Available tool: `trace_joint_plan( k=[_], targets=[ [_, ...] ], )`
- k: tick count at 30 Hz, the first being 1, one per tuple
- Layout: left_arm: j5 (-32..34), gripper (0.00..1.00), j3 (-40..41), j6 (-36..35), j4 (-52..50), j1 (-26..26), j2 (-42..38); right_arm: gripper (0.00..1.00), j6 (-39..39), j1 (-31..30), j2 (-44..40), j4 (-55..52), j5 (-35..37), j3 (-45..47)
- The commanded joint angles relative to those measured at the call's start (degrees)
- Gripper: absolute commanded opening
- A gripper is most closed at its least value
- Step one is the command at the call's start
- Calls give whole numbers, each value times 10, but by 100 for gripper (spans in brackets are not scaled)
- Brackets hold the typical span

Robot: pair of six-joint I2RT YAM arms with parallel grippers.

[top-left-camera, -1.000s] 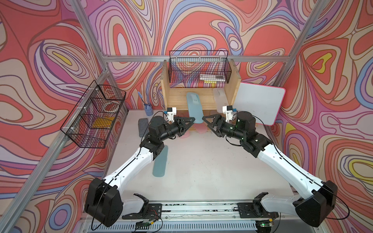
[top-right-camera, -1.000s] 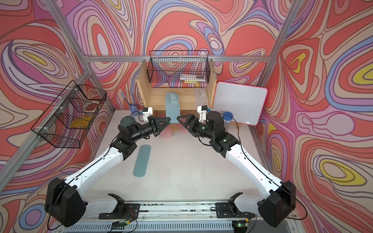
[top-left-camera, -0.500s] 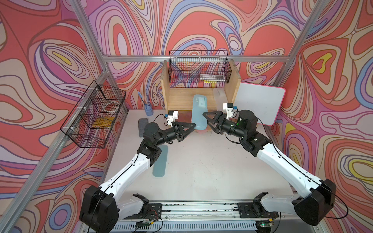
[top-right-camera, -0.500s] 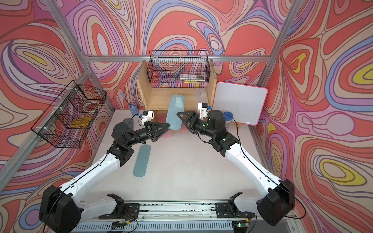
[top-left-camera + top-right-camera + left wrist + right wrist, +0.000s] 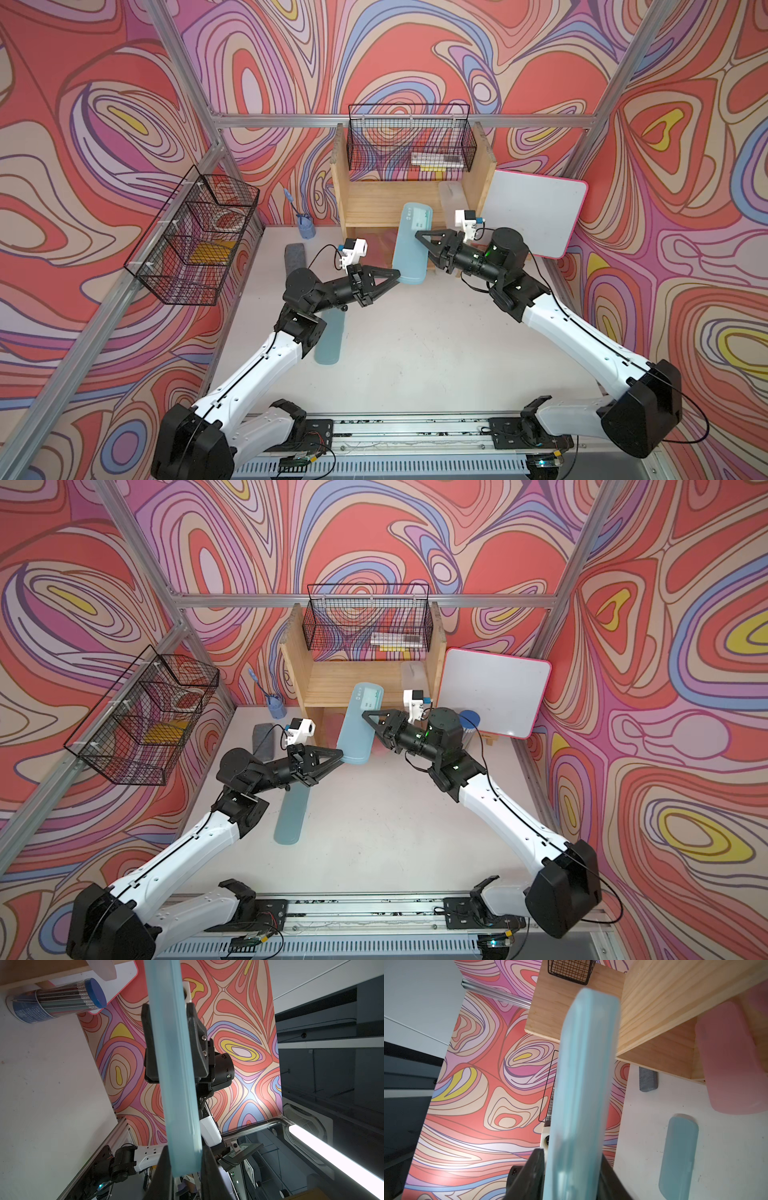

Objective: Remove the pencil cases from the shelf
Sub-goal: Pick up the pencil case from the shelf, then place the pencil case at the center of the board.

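A: Where is the pencil case found?
B: One teal case (image 5: pixel 411 245) is held up above the surface (image 5: pixel 436 353), near the middle and a little toward 12 o'clock. It is tilted, and its printed end is pointed to 12 o'clock, just in front of the shelf (image 5: pixel 374 199). Whether that end touches the wood cannot be told.
A: How are the jaws set?
B: The left jaws are closed on the near end of the case, the end toward 6 o'clock. The right jaws are still closing around the same case, from its 3 o'clock edge. In the left wrist view only the left pair is seen clamped on it.
A: Where are the other cases found?
B: A second teal case (image 5: pixel 330 340) is laid flat on the surface, at about 8 o'clock from the held one, and part of it is hidden by the left arm (image 5: pixel 266 365). A frosted clear case (image 5: pixel 451 195) is kept on the top board of the shelf, at the 3 o'clock end. A pink case (image 5: pixel 733 1059) is seen poking out of the bottom part of the shelf.
A: What else is seen?
B: A black wire basket (image 5: pixel 409 137) is seen above the shelf, between its side walls. A whiteboard (image 5: pixel 536 216) is leaned beside the shelf at 2 o'clock, and a tube of pencils (image 5: pixel 56 1001) with a blue lid is found next to it. A grey block (image 5: pixel 294 257) is laid at 10 o'clock, with a blue cup (image 5: pixel 306 228) just behind it.
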State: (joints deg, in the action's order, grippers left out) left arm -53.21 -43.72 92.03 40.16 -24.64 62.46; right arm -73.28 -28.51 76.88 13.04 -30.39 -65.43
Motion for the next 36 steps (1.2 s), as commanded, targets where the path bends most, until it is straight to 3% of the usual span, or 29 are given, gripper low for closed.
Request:
trace_joint_plan(
  k=[1, 3, 5, 7, 8, 13, 18, 22, 29, 36],
  targets=[
    [-9, 0, 9, -4, 35, 3, -13, 24, -25, 2, 12, 48, -35, 4],
    [-5, 0, 11, -7, 33, 3, -13, 22, -31, 3, 13, 51, -38, 6],
    [-2, 20, 11, -12, 24, 4, -13, 21, -31, 3, 9, 50, -37, 10],
    [5, 52, 11, -21, 3, 3, -14, 21, -29, 3, 4, 44, -35, 13],
    [9, 62, 11, -28, -12, 4, -17, 21, -26, 2, 2, 41, -34, 15],
    [65, 97, 10, -106, -201, 13, -58, 21, 23, 3, -16, -32, -23, 16],
    [145, 99, -21, -218, -465, 37, -112, 21, 106, -1, -38, -148, 7, 25],
    [240, 99, -63, -286, -656, 48, -142, 21, 141, -25, -56, -165, 52, 72],
    [348, 99, -95, -313, -773, 50, -176, 21, 155, -116, -48, -103, 151, 162],
    [399, 99, -93, -304, -807, 50, -207, 22, 148, -172, 29, -17, 204, 194]
  ],
)
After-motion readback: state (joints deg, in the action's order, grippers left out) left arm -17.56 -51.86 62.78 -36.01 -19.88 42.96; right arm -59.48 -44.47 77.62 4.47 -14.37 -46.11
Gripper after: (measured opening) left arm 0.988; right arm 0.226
